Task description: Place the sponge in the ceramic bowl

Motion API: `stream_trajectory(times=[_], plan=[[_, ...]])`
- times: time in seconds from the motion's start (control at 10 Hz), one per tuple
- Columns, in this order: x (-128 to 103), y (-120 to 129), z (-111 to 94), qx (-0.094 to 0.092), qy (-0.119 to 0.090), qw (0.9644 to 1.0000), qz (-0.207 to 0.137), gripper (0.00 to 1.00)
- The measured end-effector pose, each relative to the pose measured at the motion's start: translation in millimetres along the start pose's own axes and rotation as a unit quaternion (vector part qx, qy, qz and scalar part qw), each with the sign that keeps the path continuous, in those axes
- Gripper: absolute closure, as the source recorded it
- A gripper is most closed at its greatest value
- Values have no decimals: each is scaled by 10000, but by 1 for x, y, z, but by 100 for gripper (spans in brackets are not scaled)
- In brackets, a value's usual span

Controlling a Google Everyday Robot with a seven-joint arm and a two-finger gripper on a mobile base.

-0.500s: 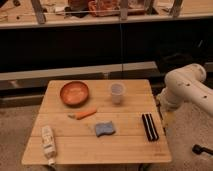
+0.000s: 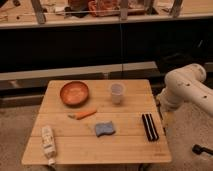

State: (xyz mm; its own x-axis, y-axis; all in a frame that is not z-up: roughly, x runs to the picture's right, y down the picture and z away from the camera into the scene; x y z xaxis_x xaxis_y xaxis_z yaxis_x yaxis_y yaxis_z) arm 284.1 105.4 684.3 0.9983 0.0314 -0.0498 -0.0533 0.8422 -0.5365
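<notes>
Past the right edge of the desk (image 2: 131, 148) the white arm (image 2: 184, 89) bends down, and its gripper is hidden below, jaws spread. The sponge (image 2: 104, 129) lies flat near the front middle, well apart from the ceramic bowl (image 2: 74, 93) at the back left.

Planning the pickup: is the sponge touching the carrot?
Apart: camera view shows bare table between sponge and carrot. Gripper unseen, off the table's right edge.

Lab-like workspace: long cluttered workbench (image 2: 60, 21) behind a small wooden table (image 2: 125, 147).
</notes>
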Motion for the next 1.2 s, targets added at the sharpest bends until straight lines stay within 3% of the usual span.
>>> stream_trajectory(times=[1.2], plan=[[-8, 0, 3, 11, 42, 9999, -99, 20]])
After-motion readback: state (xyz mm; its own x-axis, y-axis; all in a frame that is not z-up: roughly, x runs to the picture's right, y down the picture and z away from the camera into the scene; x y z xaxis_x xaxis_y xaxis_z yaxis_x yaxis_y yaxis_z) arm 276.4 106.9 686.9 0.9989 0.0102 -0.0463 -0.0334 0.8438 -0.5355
